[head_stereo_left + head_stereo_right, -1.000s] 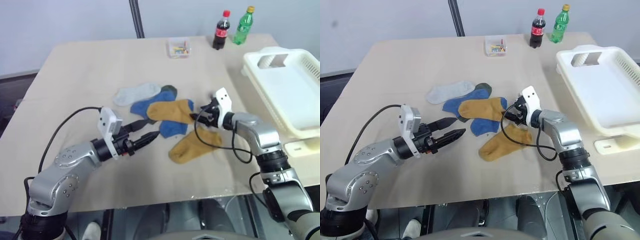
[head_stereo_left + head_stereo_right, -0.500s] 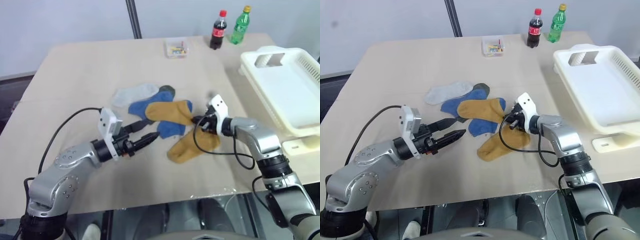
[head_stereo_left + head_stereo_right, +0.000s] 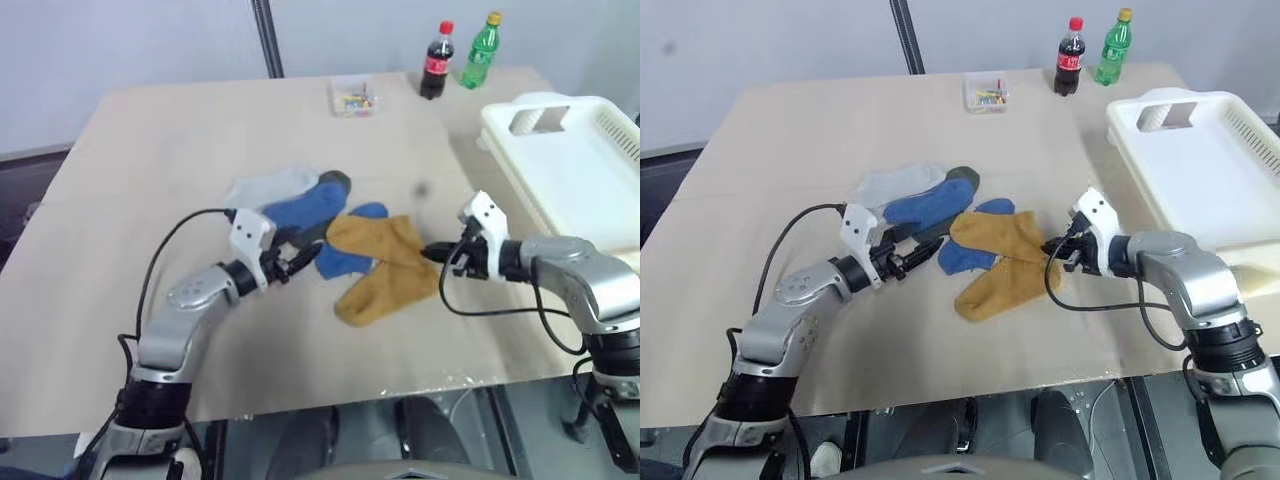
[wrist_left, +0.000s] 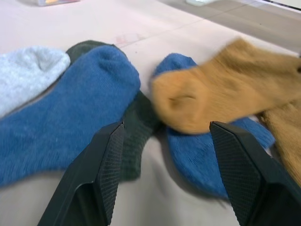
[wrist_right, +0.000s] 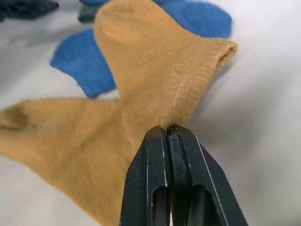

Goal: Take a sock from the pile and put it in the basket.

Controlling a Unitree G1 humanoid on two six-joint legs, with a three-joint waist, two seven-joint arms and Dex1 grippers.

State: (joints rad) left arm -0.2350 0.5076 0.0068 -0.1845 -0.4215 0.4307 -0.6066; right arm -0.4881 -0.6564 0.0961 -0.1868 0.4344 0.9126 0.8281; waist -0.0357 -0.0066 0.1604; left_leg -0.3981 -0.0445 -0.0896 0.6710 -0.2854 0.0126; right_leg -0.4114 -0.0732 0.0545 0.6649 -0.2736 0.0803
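Note:
The pile of loose socks lies mid-table: pale grey, blue, dark green and mustard ones. My right gripper is shut on the cuff edge of the sock, a mustard-yellow one stretched out low over the table to the pile's right. The right wrist view shows the pinch closely: the right gripper clamps the sock. A second mustard sock lies under it. My left gripper is open at the pile's near edge, over blue and dark green socks. The white basket stands at the far right.
A cola bottle and a green bottle stand at the table's back edge. A small clear box sits to their left. A black pole rises behind the table.
My right gripper shut on the mustard sock's cuff and drew it right, partly off the blue socks. My left gripper moved forward to the pile's near edge, still open.

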